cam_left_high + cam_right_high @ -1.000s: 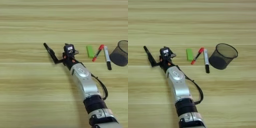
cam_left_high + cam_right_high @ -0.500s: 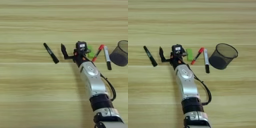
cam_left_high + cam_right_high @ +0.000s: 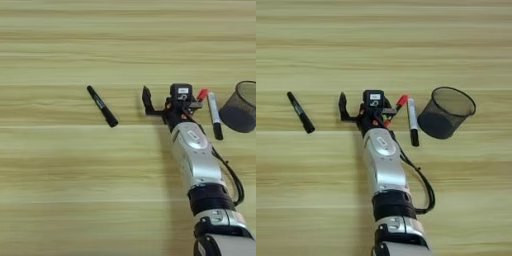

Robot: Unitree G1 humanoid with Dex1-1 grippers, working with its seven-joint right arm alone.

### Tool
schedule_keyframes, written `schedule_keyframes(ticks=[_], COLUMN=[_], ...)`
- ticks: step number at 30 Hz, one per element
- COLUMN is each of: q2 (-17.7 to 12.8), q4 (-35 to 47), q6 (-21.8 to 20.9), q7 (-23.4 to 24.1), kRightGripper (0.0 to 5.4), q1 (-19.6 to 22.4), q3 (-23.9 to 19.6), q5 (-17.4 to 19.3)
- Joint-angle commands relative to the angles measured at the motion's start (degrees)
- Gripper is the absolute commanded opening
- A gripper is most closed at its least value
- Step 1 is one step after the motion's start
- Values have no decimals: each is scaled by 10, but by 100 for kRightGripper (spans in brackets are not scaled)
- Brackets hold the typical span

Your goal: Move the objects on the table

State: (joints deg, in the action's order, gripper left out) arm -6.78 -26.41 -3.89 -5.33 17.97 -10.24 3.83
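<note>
Table point(image 3: 60, 190): two markers, one pen, perhaps.

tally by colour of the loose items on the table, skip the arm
Black: 2, black marker and mesh cup
Red: 1, red pen, partly behind the pincer
White: 1, white marker with black cap
Green: 1, green block, hidden behind the hand
Total: 5

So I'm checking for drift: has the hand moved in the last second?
Yes. The hand has swung right, away from the black marker and toward the mesh cup, which has stayed put.
</note>
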Motion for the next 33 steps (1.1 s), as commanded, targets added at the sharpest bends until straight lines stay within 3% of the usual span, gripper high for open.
schedule_keyframes(ticks=[1,18,33], q2=[-23,-35,-39], q4=[4,-41,-72], q6=[-1,-1,11], q7=[13,21,7], kRightGripper=[537,537,537], q1=[51,65,77], q3=[-13,-30,-43], q5=[6,8,36])
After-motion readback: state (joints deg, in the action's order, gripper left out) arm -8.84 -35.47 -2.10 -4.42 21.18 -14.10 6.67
